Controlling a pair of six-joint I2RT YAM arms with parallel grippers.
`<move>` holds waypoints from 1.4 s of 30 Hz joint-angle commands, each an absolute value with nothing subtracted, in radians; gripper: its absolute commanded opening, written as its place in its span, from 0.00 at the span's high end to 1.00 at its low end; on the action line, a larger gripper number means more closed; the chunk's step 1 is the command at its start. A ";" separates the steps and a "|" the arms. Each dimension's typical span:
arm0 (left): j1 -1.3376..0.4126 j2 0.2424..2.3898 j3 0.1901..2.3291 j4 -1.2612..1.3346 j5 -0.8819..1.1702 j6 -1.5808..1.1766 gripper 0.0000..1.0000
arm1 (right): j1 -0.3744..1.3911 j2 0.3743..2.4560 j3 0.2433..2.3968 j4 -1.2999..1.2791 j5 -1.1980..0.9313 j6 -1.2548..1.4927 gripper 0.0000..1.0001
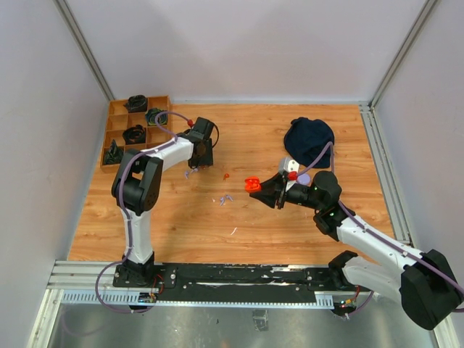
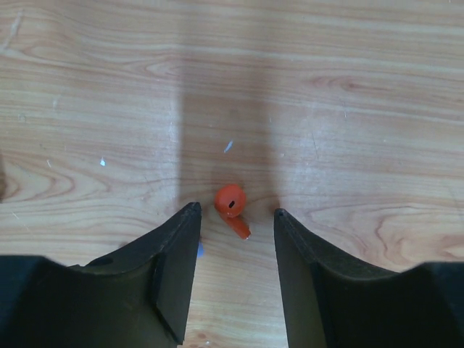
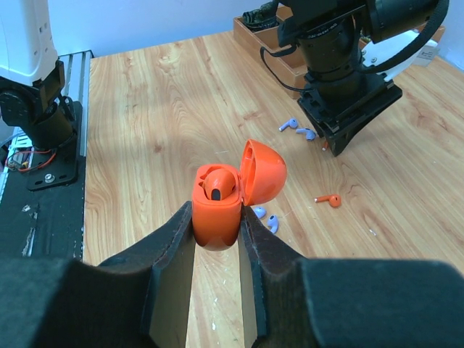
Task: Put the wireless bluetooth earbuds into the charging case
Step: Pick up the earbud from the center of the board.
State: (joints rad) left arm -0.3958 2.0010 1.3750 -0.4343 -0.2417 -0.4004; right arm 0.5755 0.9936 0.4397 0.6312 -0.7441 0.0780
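**Orange-red earbud** [image 2: 232, 206]: lies on the wooden table [image 2: 348, 109], low centre of your left wrist view. Round bulb with a dark slot, stem slanting to the lower right.

**Left gripper** [image 2: 234, 212]: jaws at a moderate gap, one on each side of that earbud. A sliver of bare wood shows between each fingertip and the plastic. You have open boards across the whole frame above it.

**Charging case** [image 3: 217, 219]: orange-red, centre of your right wrist view, clamped between the fingers of the right gripper [image 3: 216, 212]. Its lid [image 3: 262, 172] is hinged open to the right, and the empty case [image 3: 217, 187] shows a dark spot inside.

**Seen from the right wrist:**
- A second loose earbud [image 3: 330, 199], orange-red, right of the case.
- A lilac pair [image 3: 264, 217] just beside the right finger.
- Further lilac bits [image 3: 297, 127] by the left gripper's tip.
- An orange speck at that tip, which may be the earbud your left wrist camera frames; it is too small to tell.

**Seen from the top view:**
- The grippers are well apart, with bare wood between them.
- A compartment tray [image 1: 117, 109] sits at the upper left against the wall.
- A dark blue cloth [image 1: 308, 138] lies at the upper right.
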 commanded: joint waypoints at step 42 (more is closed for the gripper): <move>-0.491 1.584 1.028 -0.252 -0.174 -0.361 0.81 | 0.578 0.980 0.390 0.737 -0.753 0.136 0.96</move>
State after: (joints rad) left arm -0.4480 1.7073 1.0592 -0.3370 -0.1463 -0.3466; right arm 0.5758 0.9939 0.4095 0.6502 -0.7586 0.1051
